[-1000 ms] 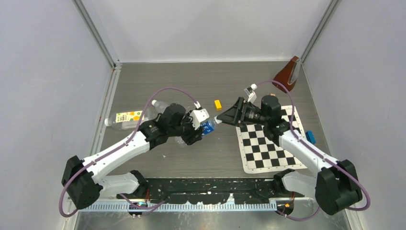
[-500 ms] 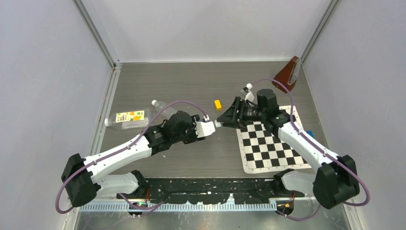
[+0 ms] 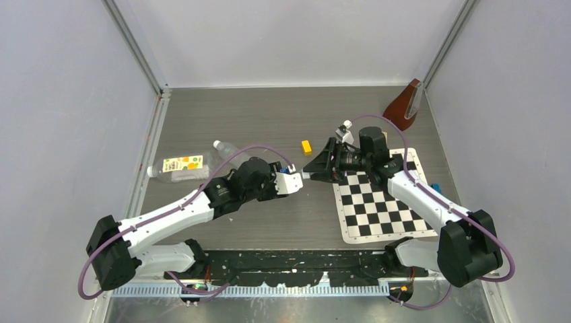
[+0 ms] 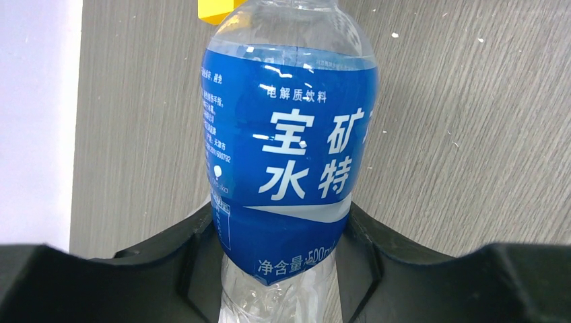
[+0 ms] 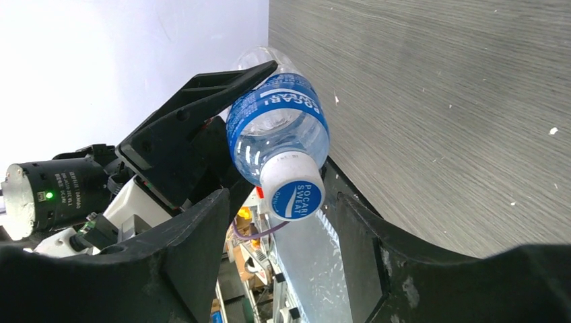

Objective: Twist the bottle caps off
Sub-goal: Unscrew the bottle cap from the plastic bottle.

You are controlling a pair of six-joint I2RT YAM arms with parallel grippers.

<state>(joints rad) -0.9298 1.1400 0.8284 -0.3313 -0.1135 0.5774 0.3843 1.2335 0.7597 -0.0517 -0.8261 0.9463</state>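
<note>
Cap [image 5: 292, 195] reading POCARI SWEAT, blue-labelled bottle [image 4: 289, 161], Chinese lettering

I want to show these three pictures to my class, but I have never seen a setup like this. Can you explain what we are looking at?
Two robot arms, each ending in a two-finger gripper, are bolted to a table. The wide picture looks down from above; the other two come from cameras on the wrists. The left gripper grips a blue-labelled bottle. The right gripper has open fingers either side of the bottle's cap. On the table lie a yellow-labelled bottle, a slim clear bottle, a yellow block and a checkerboard mat.
</note>
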